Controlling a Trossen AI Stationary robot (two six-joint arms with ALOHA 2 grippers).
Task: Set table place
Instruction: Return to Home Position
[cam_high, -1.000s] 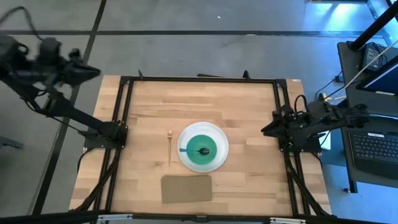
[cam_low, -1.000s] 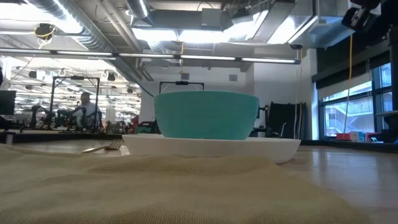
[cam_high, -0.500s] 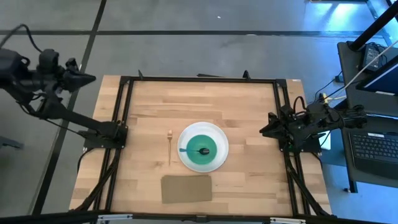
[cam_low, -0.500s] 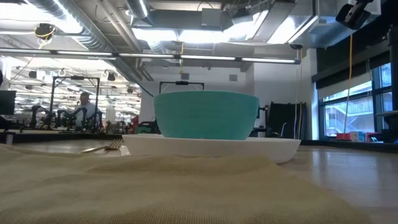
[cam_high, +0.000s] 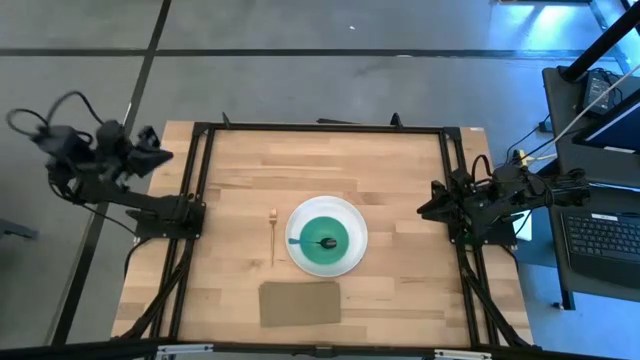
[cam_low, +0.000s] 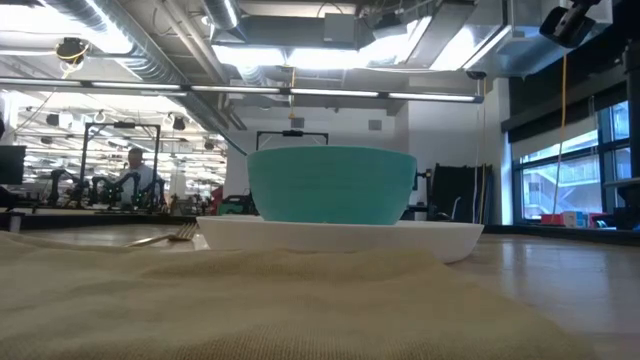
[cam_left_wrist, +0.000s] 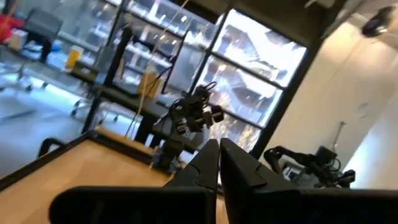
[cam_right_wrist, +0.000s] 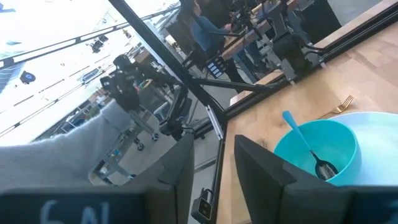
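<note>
A round white plate (cam_high: 355, 250) lies at the middle of the wooden table (cam_high: 400, 160). A teal bowl (cam_high: 310, 228) stands on it, also in the low view (cam_low: 330, 185). A spoon (cam_right_wrist: 308, 149) with a blue handle and dark head leans inside the bowl. A pale fork (cam_high: 272, 235) lies flat on the table left of the plate. My left gripper (cam_high: 155, 157) is shut and empty, off the table's far left corner. My right gripper (cam_high: 424, 209) is open and empty at the table's right edge, pointing toward the plate.
A tan rectangular mat (cam_high: 300, 303) lies near the table's near edge, in front of the plate. A black metal frame (cam_high: 320, 128) borders the working area. A desk with a laptop (cam_high: 600, 235) stands off the table's right side. Bare wood lies far from the plate.
My left arm has folded in from its outstretched pose off the far left. Its gripper has come toward the table's near edge, staying shut and empty. The plate, bowl, spoon and fork have not moved.
</note>
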